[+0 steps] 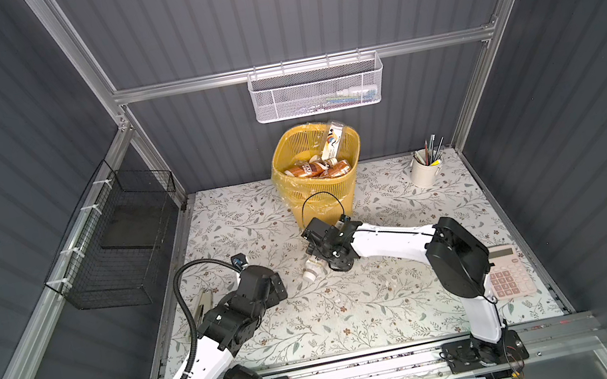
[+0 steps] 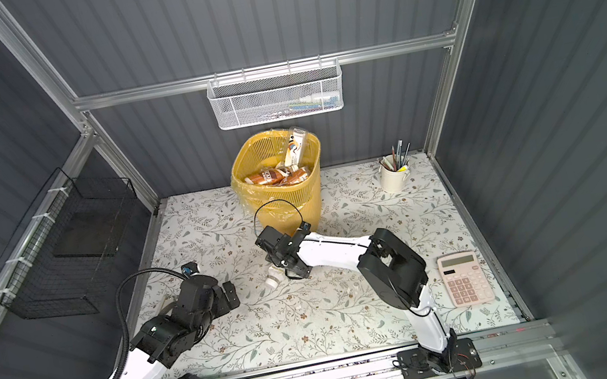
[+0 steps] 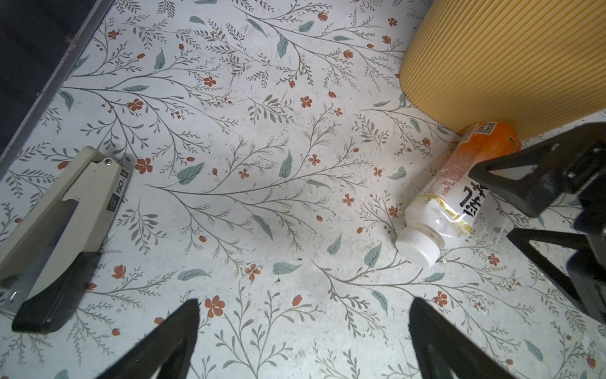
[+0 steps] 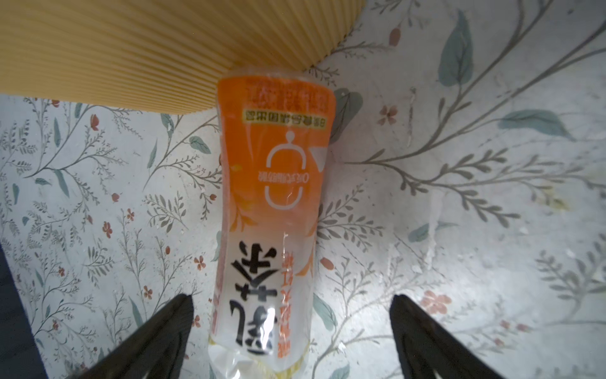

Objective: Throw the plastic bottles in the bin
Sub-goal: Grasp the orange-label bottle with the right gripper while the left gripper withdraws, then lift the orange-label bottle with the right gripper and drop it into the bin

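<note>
**Last bottle lying at the bin's foot, right tool straddling it**

I see one plastic bottle [image 1: 314, 269] lying flat on the desk [image 1: 358, 316], centre of frame in both top views. Its long axis runs diagonally. The base butts against the foot of the yellow bin [image 1: 348, 187] and the white cap points lower left.

The top views show me only the cap end, because the right arm's wrist covers the body. The left wrist view gives the whole bottle [image 3: 452, 197], white cap to orange base, with the base touching the bin wall [image 3: 508, 59]. The right wrist view shows the orange label face-up, and the bottle [image 4: 272, 213] runs straight down the middle of the frame with the bin [image 4: 131, 49] at its far end.

The right tool [image 4: 292, 298] is released. One finger sits on each side of the bottle's neck end, with a gap on both sides and no contact. It hangs directly above the bottle [image 2: 273, 278].

The left tool [image 3: 305, 302] is also released, over bare desk at centre left, well apart from the bottle. A stapler [image 3: 65, 229] lies just beside it.

More bottles [image 1: 315, 167] are piled inside the bin, one leaning on the rim.
</note>
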{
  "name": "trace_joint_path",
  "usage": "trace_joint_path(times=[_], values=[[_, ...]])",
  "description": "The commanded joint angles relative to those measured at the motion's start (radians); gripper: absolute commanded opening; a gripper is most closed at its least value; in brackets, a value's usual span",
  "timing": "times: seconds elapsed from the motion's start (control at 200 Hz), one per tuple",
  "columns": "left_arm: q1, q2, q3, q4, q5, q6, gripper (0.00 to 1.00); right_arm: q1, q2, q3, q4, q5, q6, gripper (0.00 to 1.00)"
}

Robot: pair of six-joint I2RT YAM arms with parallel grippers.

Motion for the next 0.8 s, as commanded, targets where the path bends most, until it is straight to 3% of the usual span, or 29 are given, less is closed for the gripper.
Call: trace_joint_path(times=[0.0, 0.225, 0.42, 0.625, 0.795], values=[[0.0, -0.002, -0.004, -0.012, 0.009, -0.005, 1.0, -0.006, 0.051, 0.032, -0.085, 0.004, -0.031, 0.91], [0.0, -0.023, -0.012, -0.027, 0.004, -0.006, 1.0, -0.023, 0.06, -0.022, -0.022, -0.058, -0.079, 0.69], [0.0, -0.008, -0.016, -0.027, 0.012, -0.011, 1.0, -0.02, -0.089, -0.212, 0.107, -0.069, -0.082, 0.55], [0.001, 0.012, -0.027, -0.021, 0.015, -0.016, 1.0, -0.017, -0.34, -0.371, 0.167, 0.024, -0.18, 0.51], [0.0, 0.015, -0.041, -0.008, 0.023, -0.031, 1.0, -0.018, -0.572, -0.4, 0.139, 0.133, -0.299, 0.51]])
